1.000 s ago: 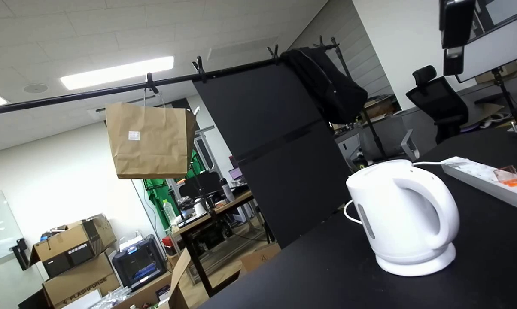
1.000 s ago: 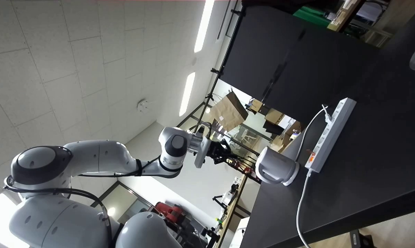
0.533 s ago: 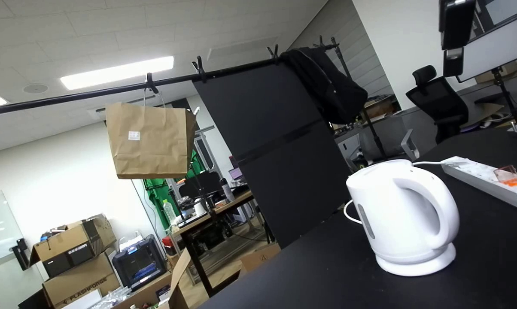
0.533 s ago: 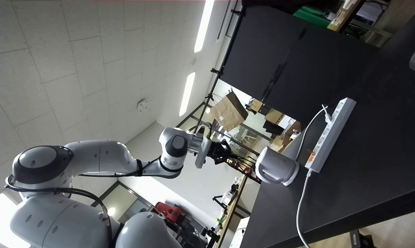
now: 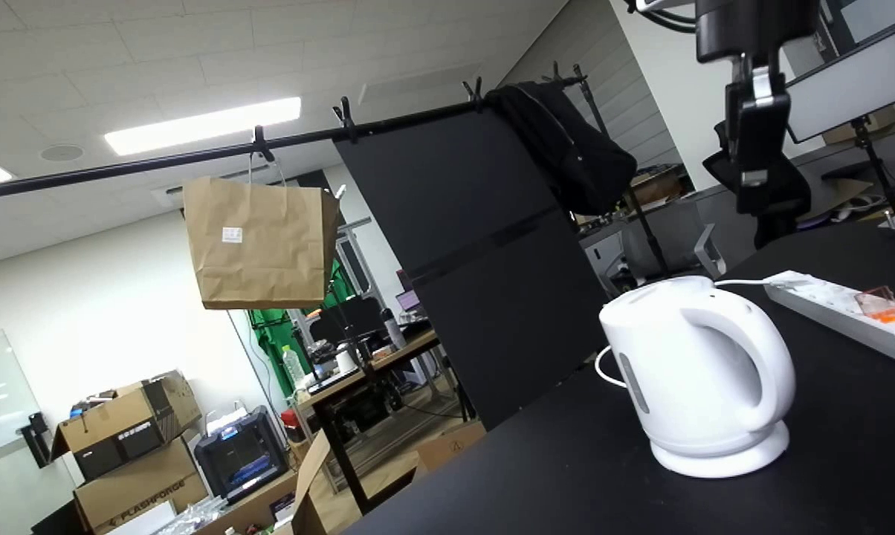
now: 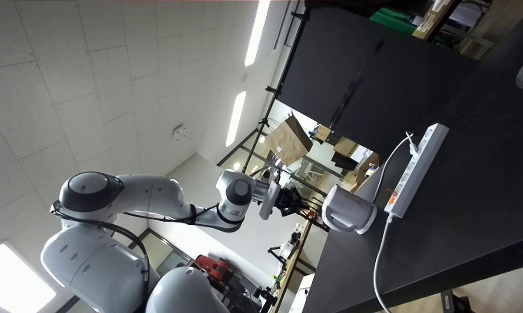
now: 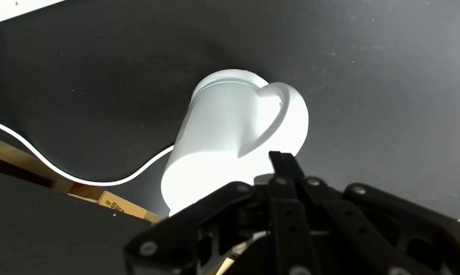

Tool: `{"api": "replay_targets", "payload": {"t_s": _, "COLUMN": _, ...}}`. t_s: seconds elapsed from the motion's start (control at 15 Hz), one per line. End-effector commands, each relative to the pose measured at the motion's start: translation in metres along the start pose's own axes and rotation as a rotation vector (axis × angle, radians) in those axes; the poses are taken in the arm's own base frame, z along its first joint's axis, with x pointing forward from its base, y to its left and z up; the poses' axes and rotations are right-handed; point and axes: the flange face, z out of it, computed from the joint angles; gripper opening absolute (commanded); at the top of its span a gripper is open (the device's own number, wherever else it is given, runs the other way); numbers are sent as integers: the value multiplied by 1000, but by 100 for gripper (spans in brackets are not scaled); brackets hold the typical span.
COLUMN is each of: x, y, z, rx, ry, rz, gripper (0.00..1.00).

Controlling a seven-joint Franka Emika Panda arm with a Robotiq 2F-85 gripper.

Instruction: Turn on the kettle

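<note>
White, rounded plastic electric kettle stands upright on the black table, lower right of the frame in an exterior view. Black fingers clench on nothing, above and apart from it. Likely light, stiff and slick; water load unseen. White loop handle looks the surest hold. Switch not discernible; a sideways push might skid it.

In wrist view, kettle partly hidden by tool; power strip near kettle cut off in an exterior view.
</note>
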Motion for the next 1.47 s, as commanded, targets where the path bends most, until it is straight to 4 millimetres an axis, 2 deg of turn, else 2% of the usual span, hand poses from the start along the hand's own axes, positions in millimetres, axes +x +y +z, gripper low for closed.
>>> {"api": "replay_targets", "payload": {"t_s": 0.0, "x": 18, "y": -5, "z": 28, "rx": 42, "ry": 0, "rz": -18, "gripper": 0}}
{"api": "replay_targets", "payload": {"t_s": 0.4, "x": 28, "y": -9, "z": 59, "rx": 96, "ry": -23, "rz": -32, "gripper": 0}}
{"api": "replay_targets", "payload": {"t_s": 1.4, "x": 26, "y": 5, "z": 86, "rx": 133, "ry": -53, "rz": 10, "gripper": 0}}
